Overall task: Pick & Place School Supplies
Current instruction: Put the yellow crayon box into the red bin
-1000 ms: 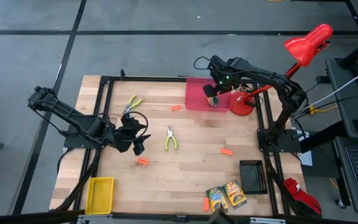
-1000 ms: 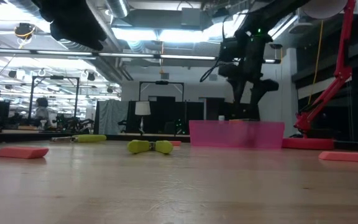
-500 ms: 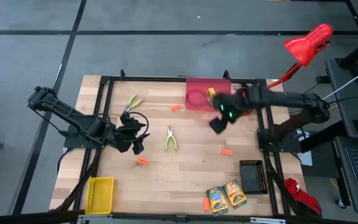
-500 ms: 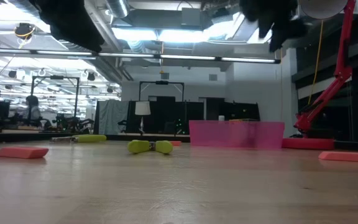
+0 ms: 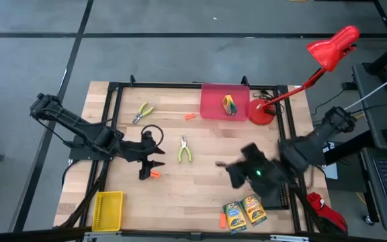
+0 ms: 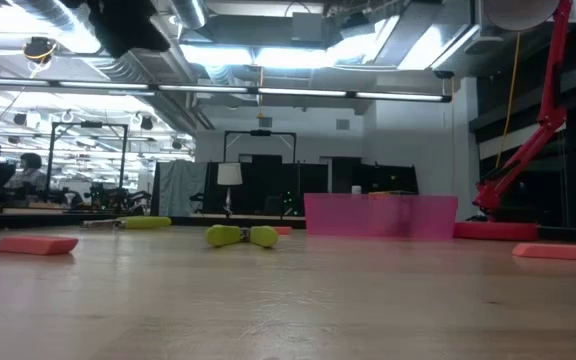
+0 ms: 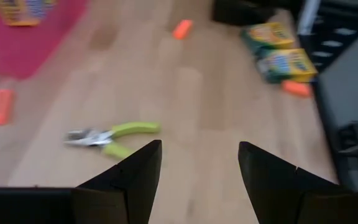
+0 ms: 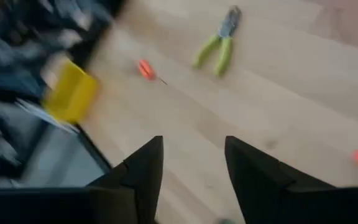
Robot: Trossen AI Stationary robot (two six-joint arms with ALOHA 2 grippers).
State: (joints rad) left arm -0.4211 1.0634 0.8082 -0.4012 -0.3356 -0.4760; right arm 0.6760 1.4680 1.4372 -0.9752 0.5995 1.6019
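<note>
While one crayon box (image 5: 229, 104) lies in the red bin (image 5: 210, 107), the right gripper (image 8: 188, 158) and left gripper (image 7: 197, 163) both hang spread apart, holding nothing, with pliers (image 7: 107, 135) ahead of the left fingers.

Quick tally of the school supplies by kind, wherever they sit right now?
Crayon boxes: 3, one in the red bin, two at the near edge.
Pliers: 2.
Orange sticks: 4 seen.
Total: 9.
</note>
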